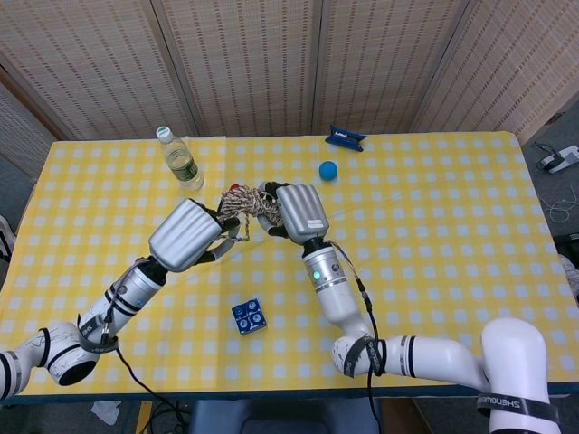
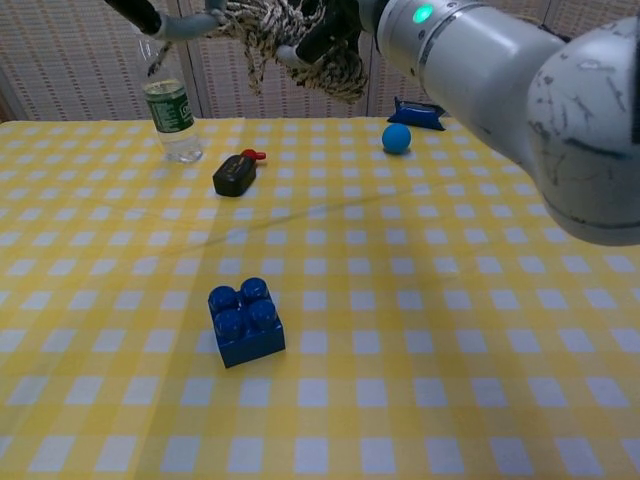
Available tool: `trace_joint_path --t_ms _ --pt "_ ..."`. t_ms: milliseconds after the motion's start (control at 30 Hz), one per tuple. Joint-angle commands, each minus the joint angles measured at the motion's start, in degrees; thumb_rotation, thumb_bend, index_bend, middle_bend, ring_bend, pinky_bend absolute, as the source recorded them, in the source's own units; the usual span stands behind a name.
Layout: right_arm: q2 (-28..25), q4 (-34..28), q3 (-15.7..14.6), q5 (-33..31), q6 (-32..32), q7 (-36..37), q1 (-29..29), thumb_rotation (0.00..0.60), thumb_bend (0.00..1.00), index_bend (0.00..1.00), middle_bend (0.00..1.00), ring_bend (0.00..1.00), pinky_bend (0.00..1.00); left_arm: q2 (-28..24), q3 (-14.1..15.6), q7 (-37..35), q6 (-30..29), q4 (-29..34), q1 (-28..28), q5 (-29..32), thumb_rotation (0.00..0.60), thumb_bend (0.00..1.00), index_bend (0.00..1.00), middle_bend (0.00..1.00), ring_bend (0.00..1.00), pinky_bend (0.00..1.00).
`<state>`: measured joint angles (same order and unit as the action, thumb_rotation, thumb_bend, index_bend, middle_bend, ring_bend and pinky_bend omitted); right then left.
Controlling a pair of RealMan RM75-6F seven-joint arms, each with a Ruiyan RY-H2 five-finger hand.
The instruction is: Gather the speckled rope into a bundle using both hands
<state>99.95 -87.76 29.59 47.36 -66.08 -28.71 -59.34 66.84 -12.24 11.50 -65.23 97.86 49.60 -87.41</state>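
Note:
The speckled rope (image 1: pixel 245 201) hangs bunched in a loose clump between my two hands, held up above the yellow checked table (image 1: pixel 434 226). My left hand (image 1: pixel 187 233) grips its left side and my right hand (image 1: pixel 298 210) grips its right side, the two hands nearly touching. In the chest view the rope (image 2: pixel 290 45) dangles at the top of the frame, with the left hand (image 2: pixel 160 14) mostly cut off and the right hand (image 2: pixel 335 22) above the clump. How the fingers lie around the strands is hidden.
A water bottle (image 1: pixel 181 161) stands at the back left. A black device with a red tip (image 2: pixel 235 175) lies below the hands. A blue ball (image 1: pixel 327 169) and blue packet (image 1: pixel 346 137) lie at the back. A blue brick (image 1: pixel 247 316) sits near the front.

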Motion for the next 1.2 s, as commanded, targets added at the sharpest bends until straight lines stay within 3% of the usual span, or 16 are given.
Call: trace_joint_path --t_ms 33,467,1000,1200 --pt "-0.49 -0.36 -0.89 -1.24 2.06 -0.63 -0.74 0.6 0.58 0.78 0.67 0.61 0.67 -0.13 -0.22 -0.02 1.38 0.1 0.92 -0.42 0.6 0.4 0.68 0.93 0.83 0.91" --pt "-4.3 -1.32 -4.4 1.51 11.05 6.26 -0.66 0.6 0.55 0.78 0.67 0.61 0.67 0.14 -1.85 -3.04 5.07 -0.36 2.42 3.37 0.6 0.4 0.67 0.93 0.83 0.91" --pt "-9.03 -1.44 -8.3 13.71 18.41 21.75 1.38 0.6 0.54 0.8 0.68 0.61 0.67 -1.3 -3.06 -3.42 10.7 0.01 3.61 10.85 0.6 0.4 0.66 0.91 0.81 0.91" --pt "-9.95 -1.14 -9.03 16.45 19.17 25.61 1.76 0.6 0.53 0.8 0.69 0.61 0.67 -2.67 -2.86 -1.51 13.11 1.15 4.36 12.83 0.6 0.4 0.6 0.82 0.72 0.85"
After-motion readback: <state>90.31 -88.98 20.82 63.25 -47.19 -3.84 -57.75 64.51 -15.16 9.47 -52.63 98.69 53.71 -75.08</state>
